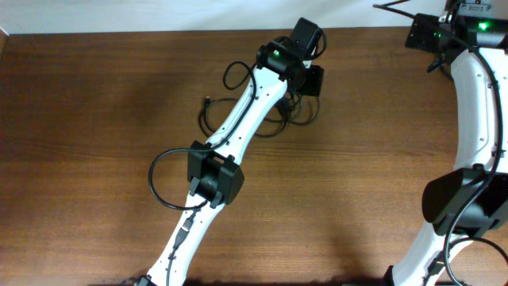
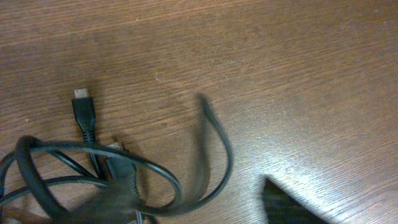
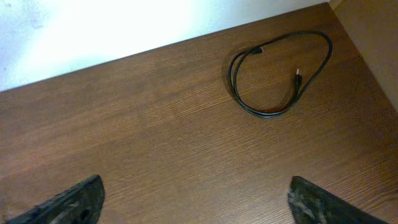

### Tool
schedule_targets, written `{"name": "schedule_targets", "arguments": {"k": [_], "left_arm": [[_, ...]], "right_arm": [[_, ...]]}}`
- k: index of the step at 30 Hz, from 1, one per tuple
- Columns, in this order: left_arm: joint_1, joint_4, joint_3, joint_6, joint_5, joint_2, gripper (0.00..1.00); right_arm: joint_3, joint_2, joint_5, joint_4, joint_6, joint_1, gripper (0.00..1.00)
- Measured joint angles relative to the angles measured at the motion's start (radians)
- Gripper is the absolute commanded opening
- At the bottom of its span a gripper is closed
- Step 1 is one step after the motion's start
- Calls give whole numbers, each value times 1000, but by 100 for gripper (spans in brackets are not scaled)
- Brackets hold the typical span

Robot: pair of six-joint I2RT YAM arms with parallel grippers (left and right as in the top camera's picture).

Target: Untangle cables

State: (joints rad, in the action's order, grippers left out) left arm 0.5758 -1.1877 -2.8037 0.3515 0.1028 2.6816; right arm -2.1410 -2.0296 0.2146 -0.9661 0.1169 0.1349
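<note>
Cables (image 2: pixel 118 180) tangled at left fingers (image 2: pixel 286 205), grip unclear; pull one strand slowly clear of the rest; right fingers (image 3: pixel 68 199) wide open, empty.

Surface (image 1: pixel 95 119): dark brown wood grain, light sheen in patches. White wall (image 3: pixel 93 37) behind far edge. Paler tan area (image 3: pixel 373 37) past right corner.

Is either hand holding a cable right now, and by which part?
Right hand is open, holding nothing. Left hand sits at the tangled cables, but blur hides whether it grips a strand.
</note>
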Motion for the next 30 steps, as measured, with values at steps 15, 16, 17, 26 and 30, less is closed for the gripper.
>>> {"name": "schedule_targets", "arguments": {"k": [15,16,17,26,30], "left_arm": [[-134,-235,-196,-19,-347,-412,99],[-150,-253,-194,-19,-355,-407,99],[-163,-260,-192,-19,-362,-401,99],[-175,-274,-189,-19,-373,-396,99],[-175,-290,-189,-19,-373,-396,99]], "right_arm": [[40,0,-210,-11,-105,-137,95],[63,-2,-217,2,-128,-169,95],[97,-7,-224,30,-149,-206,95],[222,-239,-259,262,-373,-320,95],[222,-277,-285,261,-386,-354,95]]}}
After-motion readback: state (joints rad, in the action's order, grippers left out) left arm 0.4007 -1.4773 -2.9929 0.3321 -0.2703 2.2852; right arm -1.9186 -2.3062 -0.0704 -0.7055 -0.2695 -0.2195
